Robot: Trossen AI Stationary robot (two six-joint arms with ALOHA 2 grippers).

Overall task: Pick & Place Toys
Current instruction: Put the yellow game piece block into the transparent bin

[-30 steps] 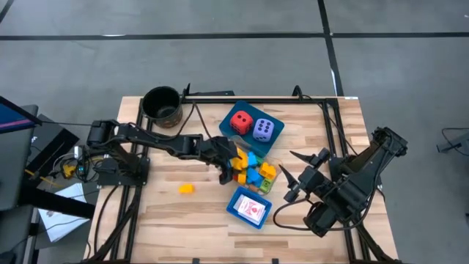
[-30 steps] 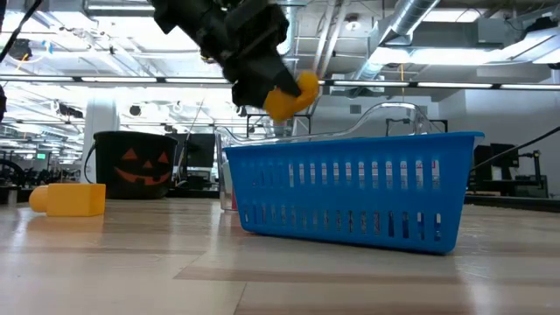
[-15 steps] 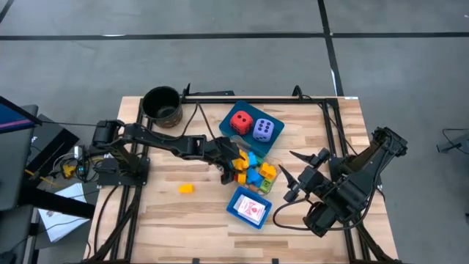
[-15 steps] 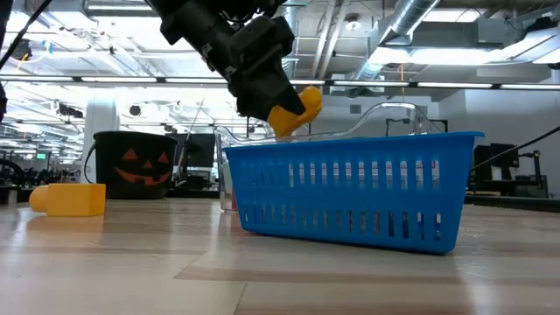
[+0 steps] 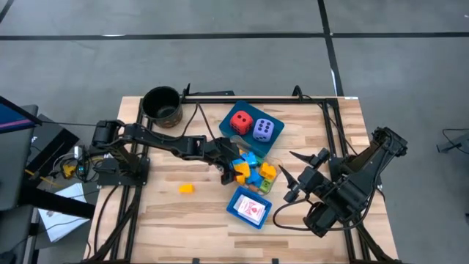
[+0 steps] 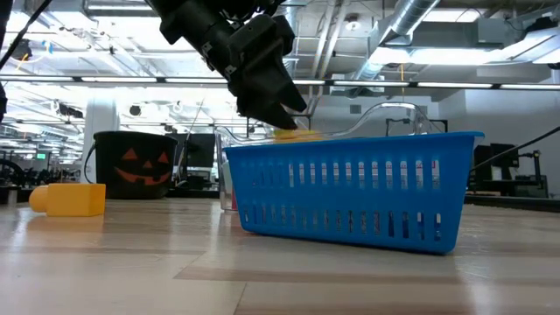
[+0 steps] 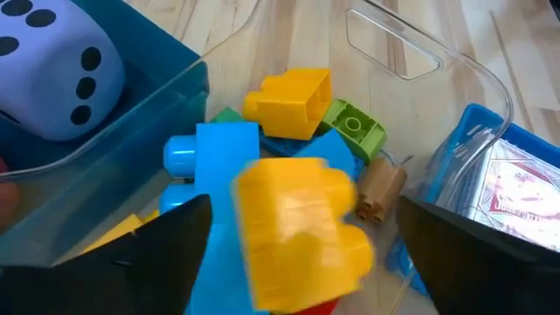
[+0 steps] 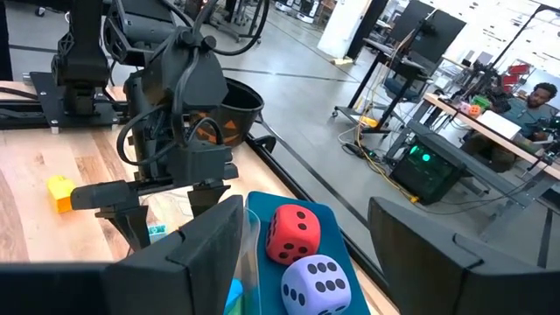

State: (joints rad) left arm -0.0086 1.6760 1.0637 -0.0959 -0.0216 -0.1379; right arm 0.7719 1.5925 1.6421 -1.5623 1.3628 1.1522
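Note:
My left gripper is open above a pile of yellow, blue and green bricks in a clear tray. A yellow brick shows blurred between its spread fingers, touching neither. In the low view this brick is just below the fingertips. A red die and a lavender die sit in a blue tray. White red-printed cards lie in a second blue tray. One yellow brick lies alone on the table. My right gripper waits open at the right.
A dark round pot stands at the far left of the table. A black frame runs around the work area. Bare wood lies around the lone yellow brick at the near left. A person sits at a desk in the room beyond.
My left gripper has carried a yellow brick a little toward the table's right edge and down over the brick pile, then let it go. The brick has dropped from the fingertips toward the pile.

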